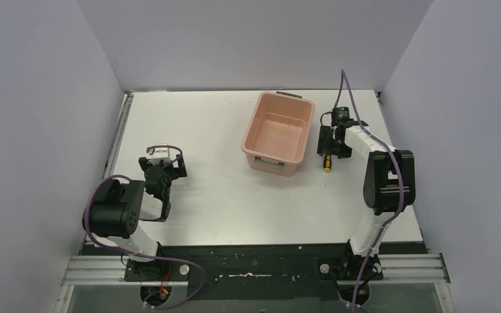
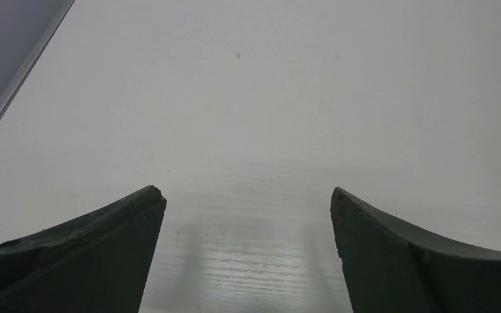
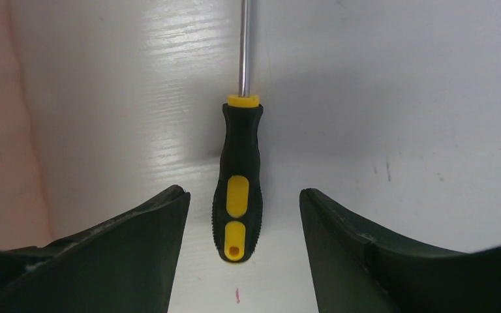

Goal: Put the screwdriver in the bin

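The white table (image 1: 222, 195) carries the salmon-pink bin (image 1: 273, 164) toward its far side, standing upright. The left gripper (image 2: 246, 192) hovers over bare tabletop well away from the bin, its fingers spread wide with nothing between them. The right gripper (image 3: 242, 193) is down at the bin's right side, fingers partly apart and straddling the screwdriver's handle without touching it. The screwdriver (image 3: 240, 150) lies flat on the table just beside the bin's outer wall – outside it.
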Motion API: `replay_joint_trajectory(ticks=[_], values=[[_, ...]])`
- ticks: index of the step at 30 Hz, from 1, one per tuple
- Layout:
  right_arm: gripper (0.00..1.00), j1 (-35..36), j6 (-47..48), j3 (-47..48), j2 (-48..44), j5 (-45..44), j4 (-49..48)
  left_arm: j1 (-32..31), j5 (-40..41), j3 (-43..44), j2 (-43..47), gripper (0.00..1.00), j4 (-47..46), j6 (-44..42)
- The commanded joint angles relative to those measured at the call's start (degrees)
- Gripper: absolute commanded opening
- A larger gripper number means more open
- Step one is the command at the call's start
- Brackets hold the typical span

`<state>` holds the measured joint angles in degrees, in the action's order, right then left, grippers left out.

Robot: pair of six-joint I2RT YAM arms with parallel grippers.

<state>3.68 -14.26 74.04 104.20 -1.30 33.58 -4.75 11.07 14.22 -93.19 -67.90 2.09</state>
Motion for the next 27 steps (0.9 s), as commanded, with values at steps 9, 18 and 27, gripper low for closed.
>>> replay_joint_trajectory(ticks=[9,18,27], values=[[0.00,-0.6,1.7,2.5,6.8,-2.1,-1.8,0.3,-0.5,0.3,0.8,0.97,-1.5,-0.6],[0.00,-0.2,-0.6,20.1,-3.6,-8.8,16.1,0.3,-0.5,0.3,0.8,0.97,-1.5,-0.5],[0.00,16.8,-5.8,41.6,-2.5,-6.6,21.0,0.3,-0.5,0.3,0.8,0.97,-1.4,-0.5]])
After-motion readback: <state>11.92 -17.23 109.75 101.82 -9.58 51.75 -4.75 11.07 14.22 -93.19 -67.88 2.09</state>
